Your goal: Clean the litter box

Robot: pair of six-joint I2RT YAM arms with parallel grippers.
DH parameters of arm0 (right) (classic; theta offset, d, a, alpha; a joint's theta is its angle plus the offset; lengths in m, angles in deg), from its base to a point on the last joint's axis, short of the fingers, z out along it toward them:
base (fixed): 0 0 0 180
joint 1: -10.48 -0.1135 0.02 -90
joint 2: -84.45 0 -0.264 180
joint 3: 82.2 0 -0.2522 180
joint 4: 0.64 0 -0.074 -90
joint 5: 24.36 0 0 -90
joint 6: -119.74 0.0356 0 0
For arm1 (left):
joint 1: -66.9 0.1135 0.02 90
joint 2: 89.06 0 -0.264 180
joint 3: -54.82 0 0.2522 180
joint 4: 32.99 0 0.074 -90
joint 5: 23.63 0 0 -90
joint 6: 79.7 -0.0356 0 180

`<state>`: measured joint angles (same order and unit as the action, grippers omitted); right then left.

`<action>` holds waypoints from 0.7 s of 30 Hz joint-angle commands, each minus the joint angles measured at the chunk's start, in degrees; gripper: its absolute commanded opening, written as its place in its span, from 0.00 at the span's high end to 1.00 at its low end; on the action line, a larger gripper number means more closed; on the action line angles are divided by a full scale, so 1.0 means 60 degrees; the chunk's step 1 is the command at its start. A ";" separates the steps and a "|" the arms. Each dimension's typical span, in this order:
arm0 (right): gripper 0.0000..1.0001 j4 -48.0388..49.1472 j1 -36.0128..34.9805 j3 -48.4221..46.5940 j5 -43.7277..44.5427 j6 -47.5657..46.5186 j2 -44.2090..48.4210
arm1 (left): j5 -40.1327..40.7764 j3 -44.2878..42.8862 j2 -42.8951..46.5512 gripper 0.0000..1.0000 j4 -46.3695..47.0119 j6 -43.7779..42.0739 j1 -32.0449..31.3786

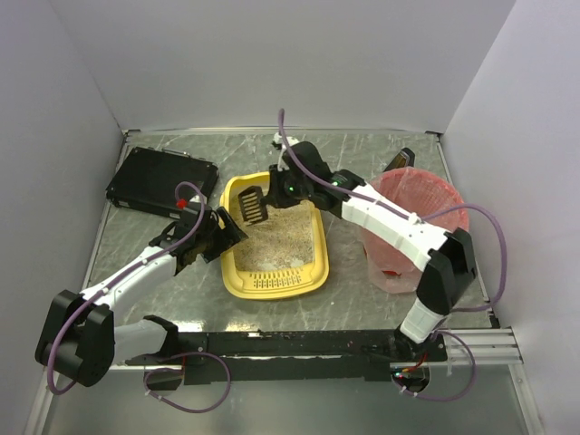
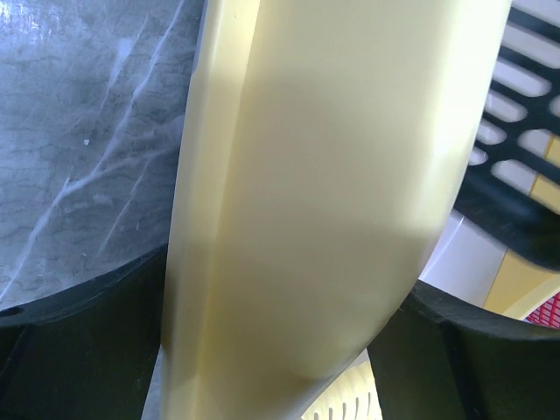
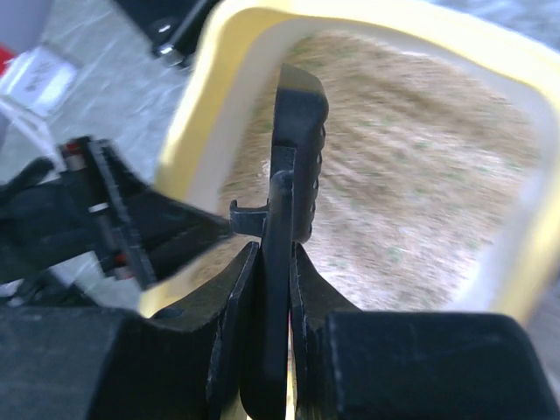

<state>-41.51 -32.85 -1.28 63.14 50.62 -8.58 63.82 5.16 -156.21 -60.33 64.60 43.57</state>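
The litter box, a yellow tray with rounded corners, sits near the middle of the table, its slotted rim at the near end, towards the arm bases. Beige sandy litter covers its floor, lying uneven, with a paler patch near the slotted end. The left gripper straddles the tray's left wall; its jaws stand wide, one finger on each side, and the yellow wall fills the gap between them and looks clasped. The right gripper is clamped tight on the handle of a black slotted scoop, which hangs over the far left corner of the tray, above the litter. The table is a grey-green, marble-patterned sheet with pale veins. On it, just right of the tray, stands a round bin lined with a pink-red bag; what lies in it cannot be made out. A flat black box lies closed at the far left of the table, apart from the tray. Plain white walls close off the table at the back and on both sides.
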 commanded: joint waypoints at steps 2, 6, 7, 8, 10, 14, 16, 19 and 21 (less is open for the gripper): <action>1.00 -0.0402 -0.0117 -0.1159 -0.1267 0.0064 -0.1089 | -0.0015 -0.0271 0.0016 0.15 0.0448 0.0075 -0.0037; 1.00 -0.0593 -0.0117 -0.1132 -0.1282 0.0370 -0.1661 | -0.0030 -0.0242 0.0001 0.15 0.0550 0.0133 -0.0037; 1.00 -0.0767 -0.0117 -0.1146 -0.1137 0.0415 -0.1865 | -0.0059 -0.0242 -0.0028 0.15 0.0565 0.0134 -0.0037; 1.00 -0.0885 -0.0117 -0.1132 -0.0817 0.0430 -0.1954 | -0.0074 -0.0257 -0.0043 0.16 0.0594 0.0134 -0.0037; 1.00 -0.1148 -0.0088 -0.1030 -0.0449 0.0416 -0.2028 | -0.0073 -0.0242 -0.0014 0.16 0.0609 0.0207 -0.0037; 1.00 -0.1720 0.0350 -0.0781 0.1044 0.0328 -0.1649 | 0.0043 -0.0140 0.0206 0.15 0.0550 0.0237 -0.0037; 1.00 -0.2056 0.0585 -0.0795 0.2287 0.0241 -0.1269 | 0.0145 -0.0140 0.0308 0.15 0.0477 0.0207 -0.0037; 1.00 -0.2395 0.0703 -0.1014 0.3610 -0.0008 -0.0961 | 0.0190 -0.0154 0.0367 0.15 0.0433 0.0178 -0.0037; 1.00 -0.2016 0.0791 -0.0840 0.3073 -0.0272 -0.0668 | 0.0175 -0.0154 0.0440 0.14 0.0462 0.0163 -0.0037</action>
<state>-49.75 -30.58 -6.28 71.00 53.29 -17.92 64.44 5.16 -155.62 -60.27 65.06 43.57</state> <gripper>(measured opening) 0.227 0.852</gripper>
